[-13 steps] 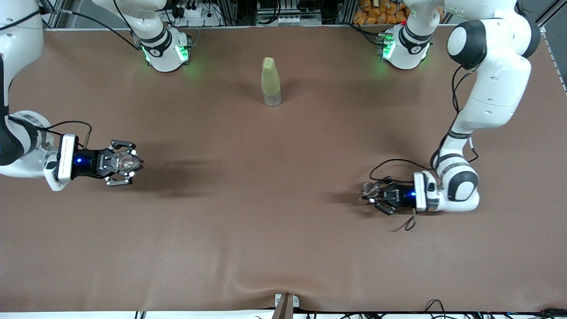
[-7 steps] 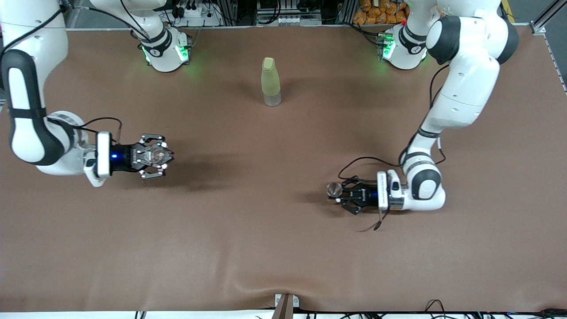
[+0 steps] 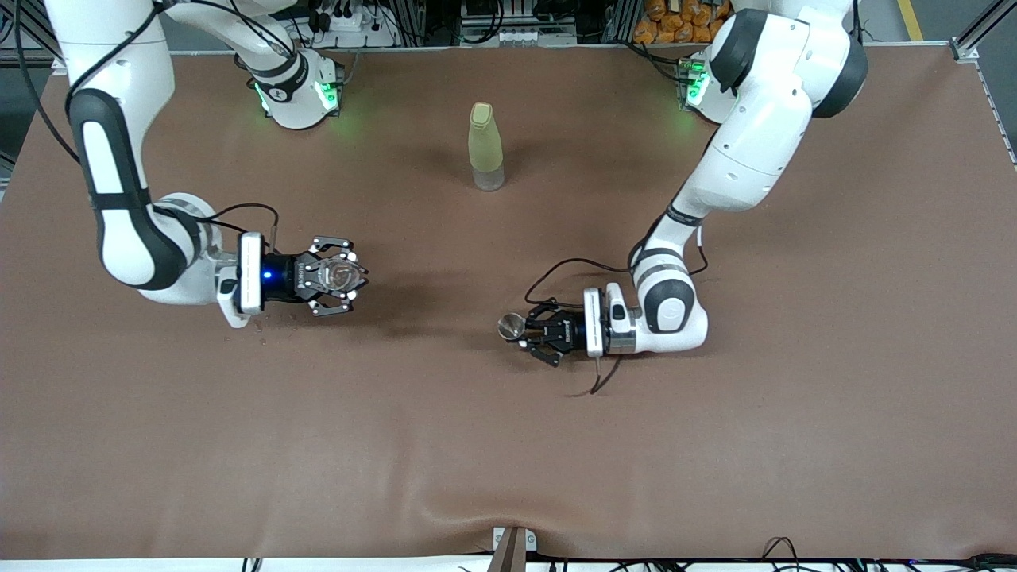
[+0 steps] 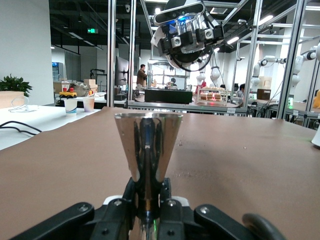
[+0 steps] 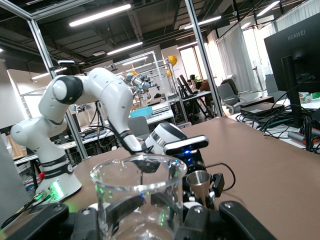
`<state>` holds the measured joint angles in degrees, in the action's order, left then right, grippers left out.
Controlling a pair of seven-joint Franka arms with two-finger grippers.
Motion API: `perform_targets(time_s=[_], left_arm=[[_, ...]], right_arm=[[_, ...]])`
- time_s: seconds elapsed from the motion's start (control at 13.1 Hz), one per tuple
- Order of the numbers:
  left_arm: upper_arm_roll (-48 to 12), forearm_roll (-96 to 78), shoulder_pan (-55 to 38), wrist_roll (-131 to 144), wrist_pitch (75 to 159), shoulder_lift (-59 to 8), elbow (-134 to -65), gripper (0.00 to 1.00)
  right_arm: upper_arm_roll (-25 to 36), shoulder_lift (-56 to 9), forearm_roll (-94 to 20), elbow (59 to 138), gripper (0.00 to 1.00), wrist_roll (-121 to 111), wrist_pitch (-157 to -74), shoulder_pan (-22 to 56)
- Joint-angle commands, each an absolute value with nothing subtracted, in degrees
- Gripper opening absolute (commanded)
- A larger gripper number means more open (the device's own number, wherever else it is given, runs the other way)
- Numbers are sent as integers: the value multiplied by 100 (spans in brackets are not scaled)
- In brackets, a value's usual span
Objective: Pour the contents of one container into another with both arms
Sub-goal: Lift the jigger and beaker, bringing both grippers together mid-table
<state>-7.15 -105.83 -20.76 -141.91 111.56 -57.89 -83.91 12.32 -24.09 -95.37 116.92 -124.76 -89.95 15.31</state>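
The tiny clear glass cup (image 3: 342, 276) sits upright in my right gripper (image 3: 345, 277), which is shut on it high over the table toward the right arm's end. In the right wrist view the cup (image 5: 136, 186) fills the space between the right gripper's (image 5: 141, 216) fingers. My left gripper (image 3: 525, 330) is shut on the silver metal jigger (image 3: 510, 325) over the middle of the table. The left wrist view shows the jigger (image 4: 148, 145) upright, clamped at its narrow waist by the left gripper (image 4: 148, 194). The two grippers face each other with a gap between them.
A tall yellow-green bottle (image 3: 485, 147) stands on the brown table (image 3: 508, 445) near the arms' bases, farther from the front camera than both grippers. A cable loop (image 3: 592, 385) hangs under the left wrist.
Both arms have swung in toward the middle of the table, each still holding its thing. The gap between the cup and the jigger has shrunk a lot.
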Motion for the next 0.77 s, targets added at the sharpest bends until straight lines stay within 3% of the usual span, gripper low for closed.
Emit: perform_targets(time_s=[0.0,0.69], left_arm=[[-650,-11143,-2424,-14255,11555,-5669,-8455,0],[-589,-12023,-3190,-14273,12401,-5730,-8051,0]], right_arm=[[1327,-2188,-10070,11944,0,-12638,-9342,1985],[1310,-2294,-11582,12085,0,-13069,-10203,3058]])
